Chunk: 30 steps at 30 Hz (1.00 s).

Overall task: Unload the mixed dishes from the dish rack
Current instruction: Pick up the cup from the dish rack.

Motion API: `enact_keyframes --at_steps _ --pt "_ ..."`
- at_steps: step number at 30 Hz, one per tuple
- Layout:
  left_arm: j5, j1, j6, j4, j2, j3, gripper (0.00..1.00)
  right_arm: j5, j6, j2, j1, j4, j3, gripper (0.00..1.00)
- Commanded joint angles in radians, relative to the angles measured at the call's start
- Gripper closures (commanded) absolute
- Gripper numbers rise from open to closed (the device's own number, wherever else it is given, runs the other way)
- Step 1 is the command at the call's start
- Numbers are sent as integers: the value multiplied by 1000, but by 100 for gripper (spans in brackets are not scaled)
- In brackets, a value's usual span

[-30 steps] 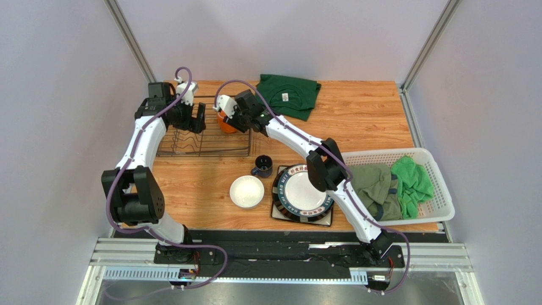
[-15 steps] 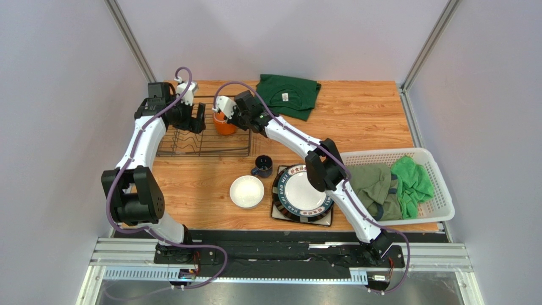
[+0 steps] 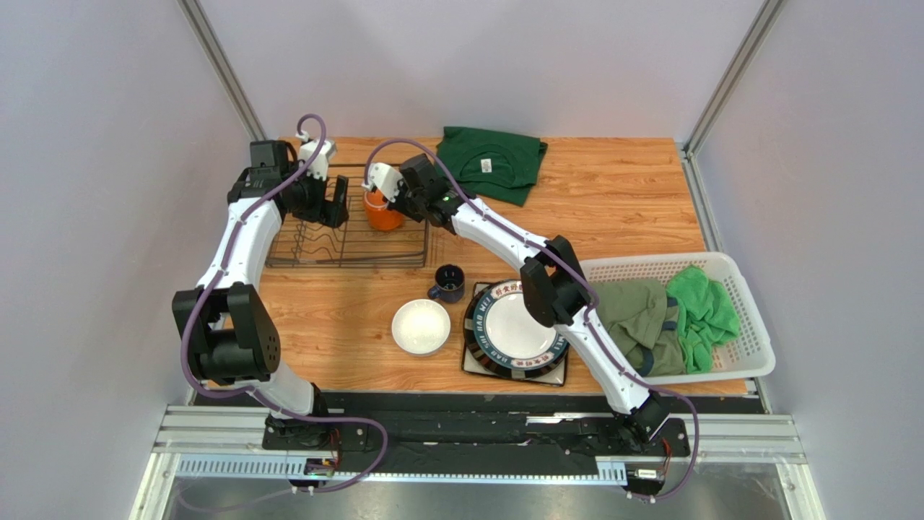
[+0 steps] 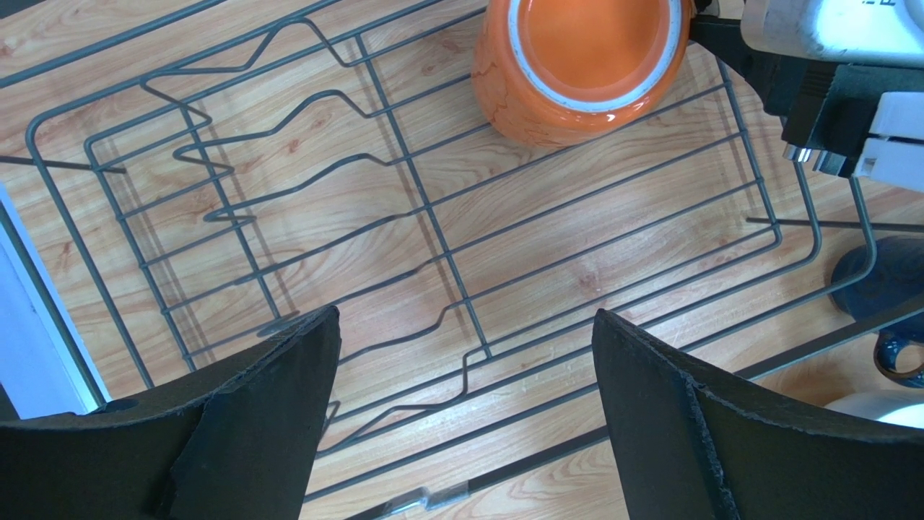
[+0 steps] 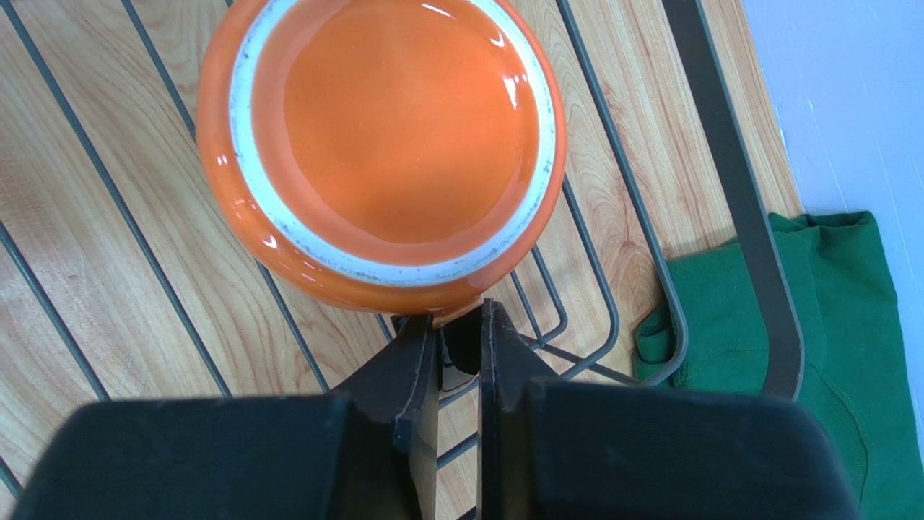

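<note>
The dish rack point(image 3: 325, 247) point(image 4: 434, 217) point(image 5: 607, 271) lies at the table's back left. It holds only the orange mug point(image 3: 383, 213) point(image 4: 580, 65) point(image 5: 380, 152), base up in its right end. My right gripper point(image 3: 390, 199) point(image 5: 461, 320) is shut on the mug at its right side, where the handle sits between the fingers. Over the rack's left half hovers my left gripper point(image 3: 323, 204) point(image 4: 466, 325), open and holding nothing. The dark blue mug point(image 3: 447, 284), white bowl point(image 3: 421, 326) and round dark-rimmed plate point(image 3: 515, 327) rest on the table, the plate on top of a square plate point(image 3: 473, 366).
A green shirt point(image 3: 493, 160) point(image 5: 835, 358) lies just behind the rack's right end. A white laundry basket point(image 3: 748, 314) with green clothes stands at the right edge. Grey walls enclose the table on three sides.
My right gripper's fingers have closed on the orange mug's handle. The left arm has stayed still.
</note>
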Motion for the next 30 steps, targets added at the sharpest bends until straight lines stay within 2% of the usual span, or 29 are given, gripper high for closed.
enact_keyframes --at_steps 1,13,30 --pt "19 10 24 -1 -48 22 6 -17 27 -34 -4 15 34 100" --pt "35 12 23 -19 -43 42 6 -109 135 -175 -4 -58 13 100" --pt "90 16 55 -24 -69 42 7 -239 322 -227 -18 -111 37 100"
